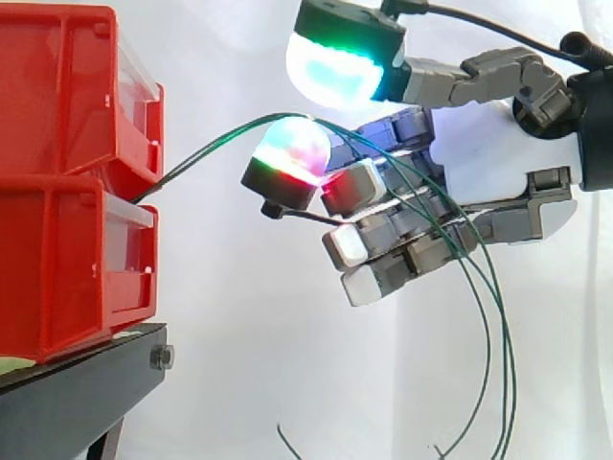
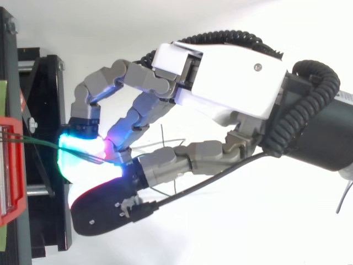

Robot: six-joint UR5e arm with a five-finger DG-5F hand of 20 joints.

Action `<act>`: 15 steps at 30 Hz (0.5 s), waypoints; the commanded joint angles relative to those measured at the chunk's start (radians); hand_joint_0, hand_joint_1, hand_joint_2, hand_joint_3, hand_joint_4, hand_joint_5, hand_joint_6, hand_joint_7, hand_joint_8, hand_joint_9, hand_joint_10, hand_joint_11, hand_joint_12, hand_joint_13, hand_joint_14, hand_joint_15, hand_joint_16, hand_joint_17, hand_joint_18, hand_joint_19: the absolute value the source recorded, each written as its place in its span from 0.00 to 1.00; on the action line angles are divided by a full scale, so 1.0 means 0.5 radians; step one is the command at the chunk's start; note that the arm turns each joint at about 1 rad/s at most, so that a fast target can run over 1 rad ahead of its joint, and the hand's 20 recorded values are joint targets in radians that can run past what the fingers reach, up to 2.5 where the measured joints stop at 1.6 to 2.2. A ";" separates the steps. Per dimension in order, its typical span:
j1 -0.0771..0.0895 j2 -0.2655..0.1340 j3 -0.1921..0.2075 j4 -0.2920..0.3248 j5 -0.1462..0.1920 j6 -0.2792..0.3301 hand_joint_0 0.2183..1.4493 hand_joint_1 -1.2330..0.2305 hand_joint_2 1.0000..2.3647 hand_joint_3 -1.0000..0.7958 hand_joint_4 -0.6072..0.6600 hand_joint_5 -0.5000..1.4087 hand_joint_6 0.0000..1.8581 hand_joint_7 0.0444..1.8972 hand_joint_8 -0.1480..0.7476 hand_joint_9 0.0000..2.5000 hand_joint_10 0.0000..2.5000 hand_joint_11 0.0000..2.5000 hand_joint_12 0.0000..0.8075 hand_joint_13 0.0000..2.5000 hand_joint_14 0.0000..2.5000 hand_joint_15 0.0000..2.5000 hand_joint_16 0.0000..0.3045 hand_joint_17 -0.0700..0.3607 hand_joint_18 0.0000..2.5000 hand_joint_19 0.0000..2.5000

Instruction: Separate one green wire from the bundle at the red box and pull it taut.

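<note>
Green wire (image 1: pixel 201 147) from red bins (image 1: pixel 57 96) is pinched btwn curled fingers of hand (image 1: pixel 484 158); other strands (image 1: pixel 498 326) are draped over it.

Bright, even light throughout, white curtain (image 1: pixel 239 364) washed nearly blank, shadows kept faint, fingertip pads (image 1: pixel 335 72) blown out at their cores, magenta glow spilled onto grey fingers (image 2: pixel 138 113)

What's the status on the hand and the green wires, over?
Hand shut on green wires, several laced through its fingers. Span to red box bowed, not taut. Loose ends hang below hand. Nothing in the way.
</note>
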 commanded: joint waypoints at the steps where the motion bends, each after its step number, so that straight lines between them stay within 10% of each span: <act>1: 0.000 -0.003 0.002 0.003 0.000 0.000 0.20 0.40 0.00 0.28 0.59 0.17 0.50 0.47 0.50 0.46 0.01 0.50 0.51 0.39 0.01 0.26 0.18 0.44 0.35 0.21; 15: -0.006 0.000 -0.001 0.006 -0.009 0.000 0.33 0.41 0.01 0.33 0.54 0.17 0.50 0.53 0.46 0.45 0.01 0.50 0.47 0.39 0.01 0.27 0.15 0.40 0.33 0.23</act>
